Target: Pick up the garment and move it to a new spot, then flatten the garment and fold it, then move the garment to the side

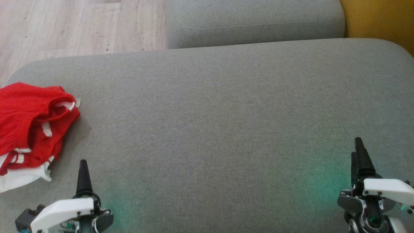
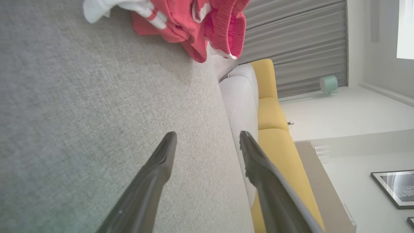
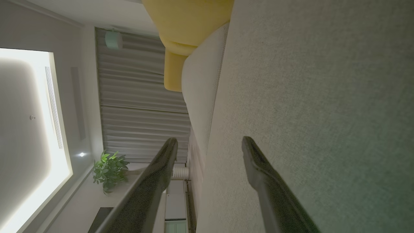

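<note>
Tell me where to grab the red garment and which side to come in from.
I'd grip the raised red fold by the white trim on the right edge of the garment, coming from above and its right with the open left gripper. The heap lies crumpled at the left end of the cushion, and that puffed edge faces the gripper.

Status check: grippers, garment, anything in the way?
Left gripper open, empty. Right gripper open, empty. Red-and-white garment crumpled at left end of grey cushion, untouched. Nothing seen between left gripper and garment.
</note>
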{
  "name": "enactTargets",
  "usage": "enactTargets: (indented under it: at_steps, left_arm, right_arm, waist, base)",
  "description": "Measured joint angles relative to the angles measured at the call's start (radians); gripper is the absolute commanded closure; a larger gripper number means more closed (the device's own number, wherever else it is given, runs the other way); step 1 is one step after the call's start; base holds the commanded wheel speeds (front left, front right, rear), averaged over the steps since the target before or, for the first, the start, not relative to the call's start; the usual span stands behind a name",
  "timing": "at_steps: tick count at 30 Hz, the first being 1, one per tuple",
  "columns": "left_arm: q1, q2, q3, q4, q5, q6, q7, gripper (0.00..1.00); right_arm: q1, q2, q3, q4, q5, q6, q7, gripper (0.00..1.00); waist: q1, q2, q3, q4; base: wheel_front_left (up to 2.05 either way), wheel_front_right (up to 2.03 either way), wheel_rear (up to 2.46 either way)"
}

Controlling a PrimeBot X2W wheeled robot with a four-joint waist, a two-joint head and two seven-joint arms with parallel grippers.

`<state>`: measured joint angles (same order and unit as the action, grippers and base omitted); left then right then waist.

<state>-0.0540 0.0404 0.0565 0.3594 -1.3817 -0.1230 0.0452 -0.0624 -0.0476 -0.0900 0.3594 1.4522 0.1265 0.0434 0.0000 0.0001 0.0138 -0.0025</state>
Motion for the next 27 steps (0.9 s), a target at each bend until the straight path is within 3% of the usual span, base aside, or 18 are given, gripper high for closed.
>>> enactTargets:
  at_steps: [27]
  left_arm:
    - [-0.024, 0.000, -0.021, 0.031, 0.347, 0.000, -0.078, 0.00]
  right_arm:
    - [-0.045, -0.017, 0.031, 0.037, -0.300, 0.000, -0.075, 0.00]
  waist:
    - [0.0000, 0.0000, 0.001, -0.002]
  base:
    - [0.00, 0.00, 0.00]
